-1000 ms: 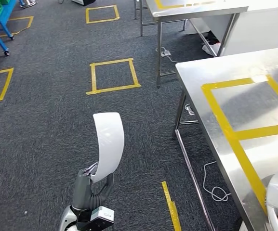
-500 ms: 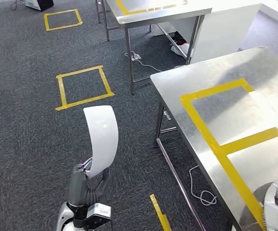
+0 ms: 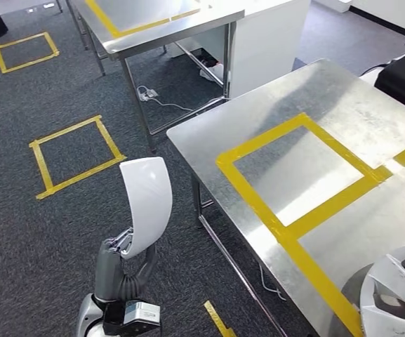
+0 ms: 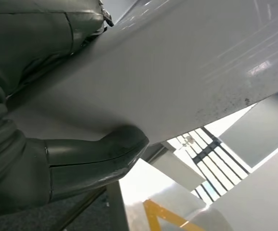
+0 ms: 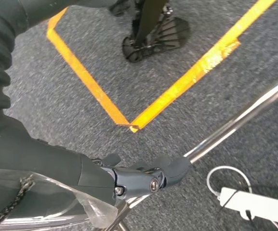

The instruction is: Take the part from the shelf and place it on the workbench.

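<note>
Left hand [image 3: 121, 270] clamped on the lower edge of the curved white part [image 3: 146, 202], which stands upright above it, beside the steel tabletop [image 3: 316, 91] — a thin, glossy shell, likely light, stiff and slippery, best held at its rim; right hand [image 5: 137, 178] — closure cannot be told

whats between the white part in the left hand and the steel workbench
In the head view, only dark grey carpet separates the white curved part, gripped by the left robot hand, from the workbench edge.
</note>
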Available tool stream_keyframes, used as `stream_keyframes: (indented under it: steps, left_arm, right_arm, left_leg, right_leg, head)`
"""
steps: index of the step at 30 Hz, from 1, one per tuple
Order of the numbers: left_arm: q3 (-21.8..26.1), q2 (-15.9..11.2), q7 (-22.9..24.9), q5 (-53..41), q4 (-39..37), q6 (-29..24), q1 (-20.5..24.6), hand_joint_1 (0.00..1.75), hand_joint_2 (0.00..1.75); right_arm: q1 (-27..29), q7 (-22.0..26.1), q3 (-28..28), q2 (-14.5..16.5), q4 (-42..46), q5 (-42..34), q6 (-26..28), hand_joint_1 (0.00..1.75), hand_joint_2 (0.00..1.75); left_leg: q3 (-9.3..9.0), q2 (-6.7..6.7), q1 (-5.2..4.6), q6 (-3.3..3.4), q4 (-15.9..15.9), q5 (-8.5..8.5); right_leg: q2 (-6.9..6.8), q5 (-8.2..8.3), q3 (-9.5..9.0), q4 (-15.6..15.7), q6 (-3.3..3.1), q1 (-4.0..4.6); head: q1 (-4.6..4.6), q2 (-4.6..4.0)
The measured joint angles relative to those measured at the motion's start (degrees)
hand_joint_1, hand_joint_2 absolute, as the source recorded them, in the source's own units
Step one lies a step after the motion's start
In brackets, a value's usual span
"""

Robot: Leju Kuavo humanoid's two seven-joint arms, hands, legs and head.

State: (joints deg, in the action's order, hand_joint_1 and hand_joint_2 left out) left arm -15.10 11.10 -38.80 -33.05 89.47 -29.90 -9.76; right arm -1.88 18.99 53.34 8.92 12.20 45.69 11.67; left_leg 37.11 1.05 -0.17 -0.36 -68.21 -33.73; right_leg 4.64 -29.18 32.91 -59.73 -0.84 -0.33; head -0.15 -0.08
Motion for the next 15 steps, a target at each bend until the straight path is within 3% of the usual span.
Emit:
stream_keyframes:
  steps: [2, 3, 4, 5, 6, 8, 10, 11, 12, 13, 15]
  left_arm:
    - [0.02, -0.16, -0.08, -0.09, 0.21, -0.07, -0.04, 1.75, 1.75]
    - [0.04, -0.22, -0.11, -0.12, 0.29, -0.10, -0.08, 1.75, 1.75]
    - [0.07, -0.26, -0.14, -0.13, 0.40, -0.14, -0.07, 1.75, 1.75]
    - [0.06, -0.25, -0.17, -0.14, 0.54, -0.16, -0.03, 1.75, 1.75]
    - [0.03, -0.22, -0.21, -0.20, 0.67, -0.17, 0.08, 1.75, 1.75]
    - [-0.02, -0.17, -0.31, -0.43, 0.88, -0.36, 0.24, 1.75, 1.75]
    - [0.01, -0.26, -0.42, -0.83, 1.00, -0.67, 0.25, 1.75, 1.75]
    - [0.03, -0.31, -0.48, -1.01, 1.03, -0.79, 0.25, 1.75, 1.75]
    - [0.05, -0.34, -0.51, -1.19, 1.05, -0.90, 0.26, 1.75, 1.75]
    - [0.08, -0.38, -0.54, -1.34, 1.07, -1.01, 0.28, 1.75, 1.75]
    - [0.22, -0.48, -0.55, -1.53, 1.09, -1.23, 0.46, 1.75, 1.75]
  right_arm:
    - [-0.16, -0.01, -0.08, 0.01, 0.00, 0.12, -0.03, 0.00, 1.75]
    - [-0.19, -0.02, -0.11, 0.02, 0.00, 0.16, -0.04, 0.00, 1.75]
    - [-0.16, -0.03, -0.15, 0.02, 0.00, 0.20, -0.06, 0.00, 1.75]
    - [-0.04, -0.04, -0.19, 0.01, 0.00, 0.23, -0.07, 0.00, 1.75]
    - [0.13, -0.04, -0.21, -0.02, 0.00, 0.26, -0.06, 0.00, 1.75]
    - [0.14, -0.05, -0.31, -0.08, 0.00, 0.43, -0.04, 0.00, 1.75]
    - [-0.19, -0.07, -0.48, -0.09, 0.00, 0.73, -0.03, 0.00, 1.75]
    - [-0.30, -0.10, -0.55, -0.09, 0.00, 0.90, -0.04, 0.00, 1.75]
    - [-0.31, -0.14, -0.60, -0.09, 0.00, 1.10, -0.08, 0.00, 1.75]
    - [-0.24, -0.20, -0.64, -0.09, 0.00, 1.36, -0.12, 0.00, 1.75]
    - [-0.13, -0.37, -0.75, -0.12, 0.00, 2.01, -0.17, 0.00, 1.75]
  left_leg:
    - [-0.33, 2.38, 0.07, 0.22, 5.71, 5.40]
    - [-0.32, 3.14, 0.03, 0.48, 6.93, 6.55]
    - [-0.28, 3.17, -0.08, 0.85, 7.21, 6.55]
    - [-0.56, 2.75, -0.10, 1.26, 7.36, 6.84]
    - [-0.95, 2.12, -0.05, 1.67, 7.77, 7.27]
    - [-1.71, 0.70, 0.08, 2.34, 8.75, 7.55]
    - [-2.06, -0.81, -0.05, 2.73, 9.07, 7.37]
    - [-2.14, -1.58, -0.16, 2.86, 9.06, 7.17]
    - [-2.29, -2.27, -0.27, 2.95, 9.06, 6.93]
    - [-2.53, -2.90, -0.36, 2.98, 9.05, 6.67]
    - [-3.33, -4.01, -0.51, 2.91, 9.05, 6.06]
  right_leg:
    - [1.45, -0.89, -0.75, -0.20, 0.54, -0.06]
    - [2.12, -1.26, -0.58, -0.26, 0.88, -0.10]
    - [2.79, -1.56, -0.64, -0.24, 1.26, -0.14]
    - [3.37, -1.79, -0.53, -0.02, 1.66, -0.19]
    - [3.08, -2.10, -0.47, -0.07, 1.96, -0.19]
    - [0.26, -4.11, 0.58, -2.66, 2.43, 0.01]
    - [-3.16, -7.75, 4.09, -9.33, 2.78, 0.09]
    - [-3.89, -9.02, 5.97, -12.59, 2.94, 0.07]
    - [-4.25, -9.21, 7.14, -14.40, 3.02, 0.06]
    - [-4.48, -8.14, 7.22, -14.05, 3.02, 0.06]
    - [-5.69, -3.61, 4.20, -7.34, 2.68, 0.22]
  head:
    - [-0.08, -0.01]
    - [-0.15, -0.01]
    - [-0.18, -0.01]
    - [-0.20, -0.01]
    - [-0.20, -0.01]
    - [0.01, -0.01]
    - [0.18, -0.01]
    - [0.17, -0.01]
    - [0.16, -0.01]
    - [0.16, -0.01]
    - [0.17, -0.01]
